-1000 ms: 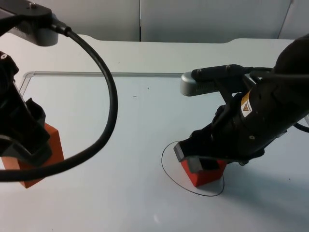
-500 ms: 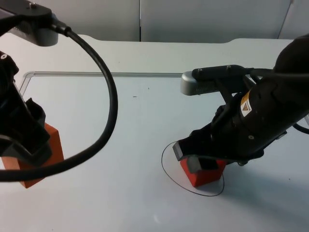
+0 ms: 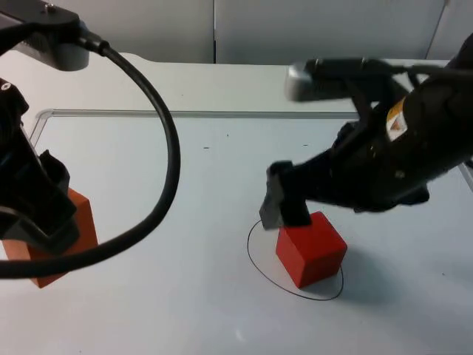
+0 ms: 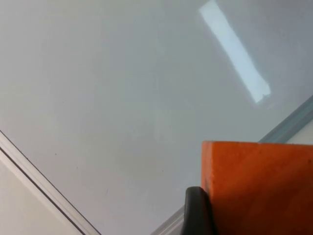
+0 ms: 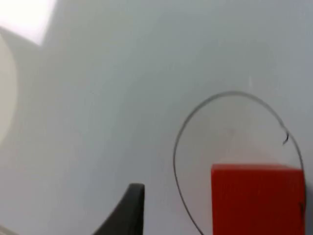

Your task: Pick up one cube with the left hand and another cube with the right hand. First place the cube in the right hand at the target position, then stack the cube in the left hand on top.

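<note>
Right gripper open, just above red cube inside drawn circle.
Left gripper clamps the orange cube.

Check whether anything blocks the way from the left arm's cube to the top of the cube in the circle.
Only the right gripper does. It hangs just above and beside the red cube in the drawn circle, close over its top. The table between that cube and the orange cube at the left gripper is bare.
</note>
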{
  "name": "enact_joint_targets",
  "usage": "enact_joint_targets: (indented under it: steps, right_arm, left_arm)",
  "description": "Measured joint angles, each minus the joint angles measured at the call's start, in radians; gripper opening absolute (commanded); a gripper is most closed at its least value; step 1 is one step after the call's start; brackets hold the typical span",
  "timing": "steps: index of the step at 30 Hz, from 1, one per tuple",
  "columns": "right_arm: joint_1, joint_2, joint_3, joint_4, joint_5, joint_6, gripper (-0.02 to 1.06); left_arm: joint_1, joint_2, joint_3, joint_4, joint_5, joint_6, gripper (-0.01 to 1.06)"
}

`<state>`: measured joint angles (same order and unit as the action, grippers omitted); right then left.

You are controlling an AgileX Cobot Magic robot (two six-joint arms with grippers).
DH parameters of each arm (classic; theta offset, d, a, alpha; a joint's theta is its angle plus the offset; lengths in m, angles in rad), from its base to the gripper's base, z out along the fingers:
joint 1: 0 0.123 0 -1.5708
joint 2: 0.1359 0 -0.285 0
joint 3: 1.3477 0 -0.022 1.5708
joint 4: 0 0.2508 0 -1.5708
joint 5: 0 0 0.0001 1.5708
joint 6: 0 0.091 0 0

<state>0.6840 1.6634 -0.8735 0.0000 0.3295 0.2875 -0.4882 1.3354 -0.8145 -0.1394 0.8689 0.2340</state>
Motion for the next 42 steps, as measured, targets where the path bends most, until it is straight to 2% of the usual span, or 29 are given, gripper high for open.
enact_joint_targets:
  steps: [4, 5, 10, 11, 12, 16, 17, 20, 22, 24, 27, 33, 42]
  right_arm:
    - [0.000, -0.288, 0.000, 0.000, 0.002, -0.043, 1.05]
    - [0.000, -0.288, 0.000, 0.000, 0.002, -0.043, 1.05]
    - [0.002, -0.725, -0.004, -0.015, 0.002, -0.134, 1.05]
    - [0.002, -0.725, -0.004, -0.015, 0.002, -0.134, 1.05]
    - [0.002, -0.814, -0.005, -0.031, 0.002, -0.143, 1.05]
    - [0.002, -1.090, -0.006, -0.100, 0.039, -0.150, 1.05]
    - [0.002, -1.090, -0.006, -0.100, 0.039, -0.150, 1.05]
    - [0.002, -1.226, -0.006, -0.141, 0.140, -0.150, 1.05]
    - [0.002, -1.248, -0.006, -0.145, 0.175, -0.150, 1.05]
    - [0.002, -1.270, -0.006, -0.149, 0.240, -0.150, 1.05]
    - [0.002, -1.274, -0.006, -0.151, 0.320, -0.150, 1.05]
    - [0.002, -1.274, -0.006, -0.170, 0.351, -0.152, 1.05]
    - [0.002, -1.274, -0.006, -0.193, 0.353, -0.152, 1.05]
  left_arm:
    - [0.000, 0.000, -0.009, 0.000, 0.003, 0.002, 0.00]
    - [0.000, 0.000, -0.009, 0.000, 0.003, 0.002, 0.00]
    - [-0.005, 0.000, -0.150, -0.023, 0.025, 0.002, 0.00]
    - [-0.005, 0.000, -0.150, -0.023, 0.025, 0.002, 0.00]
    - [-0.012, 0.000, -0.190, -0.025, 0.025, 0.002, 0.00]
    - [-0.091, 0.036, -0.339, -0.027, 0.012, 0.002, 0.00]
    - [-0.091, 0.036, -0.339, -0.027, 0.012, 0.002, 0.00]
    - [-0.195, 0.129, -0.419, -0.013, -0.037, 0.002, 0.00]
    - [-0.210, 0.146, -0.425, -0.010, -0.045, 0.002, 0.00]
    - [-0.275, 0.236, -0.448, 0.008, -0.100, 0.002, 0.00]
    - [-0.318, 0.350, -0.467, 0.012, -0.158, 0.002, 0.00]
    - [-0.327, 0.504, -0.514, 0.014, -0.184, 0.002, 0.00]
    - [-0.359, 0.587, -0.524, 0.023, -0.233, 0.002, 0.00]
